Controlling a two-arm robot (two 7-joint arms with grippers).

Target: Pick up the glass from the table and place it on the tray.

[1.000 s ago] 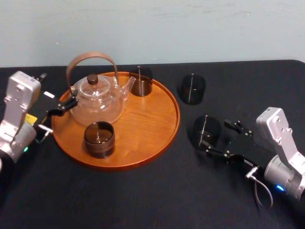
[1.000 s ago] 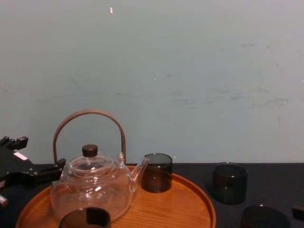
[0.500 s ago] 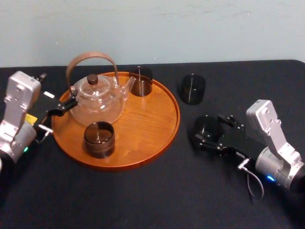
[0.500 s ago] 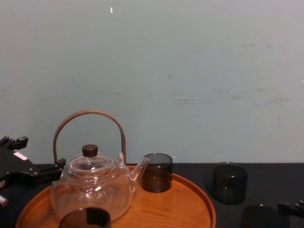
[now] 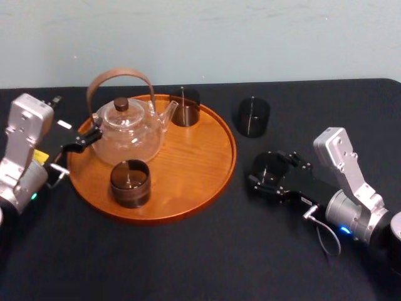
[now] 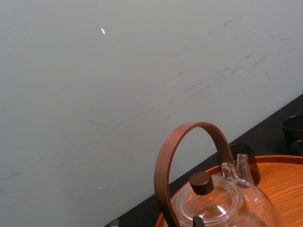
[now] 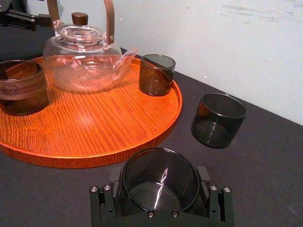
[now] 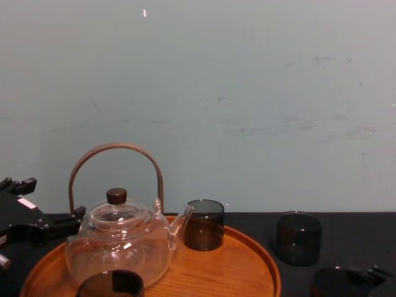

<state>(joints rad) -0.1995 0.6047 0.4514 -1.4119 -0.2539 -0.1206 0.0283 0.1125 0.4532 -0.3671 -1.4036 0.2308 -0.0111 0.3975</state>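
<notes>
Left gripper (image 5: 78, 149): at the tray's (image 5: 188, 163) left rim, well above the table (image 5: 188, 263), fingers apart and holding nothing; its upper finger reaches in toward the teapot (image 5: 128, 128), and contact cannot be made out

Teapot: clear glass with a brown hoop handle and dark lid knob, upright on the left part of the tray, spout toward the tray's far side

Brown cup (image 5: 130, 183): upright on the tray, near its front rim, just in front of the teapot

Dark cup (image 5: 185, 108): upright on the tray at its far rim, just beside the teapot's spout

Tray: round, orange-brown wood, flat on the black cloth; its right half is bare

Far glass (image 5: 252, 116): dark, upright on the table, off the tray, just right of its far-right rim

Glass (image 7: 160, 182): dark, upright on the table, off the tray, just right of its right rim and nearer than the far glass; not lifted. It shows low in the chest view (image 8: 337, 283)

Right gripper (image 5: 266, 179): on the table right of the tray, reaching toward it, level with the glass. Its fingers (image 7: 204, 177) are apart and straddle the glass, one at each side, close to its wall
</notes>
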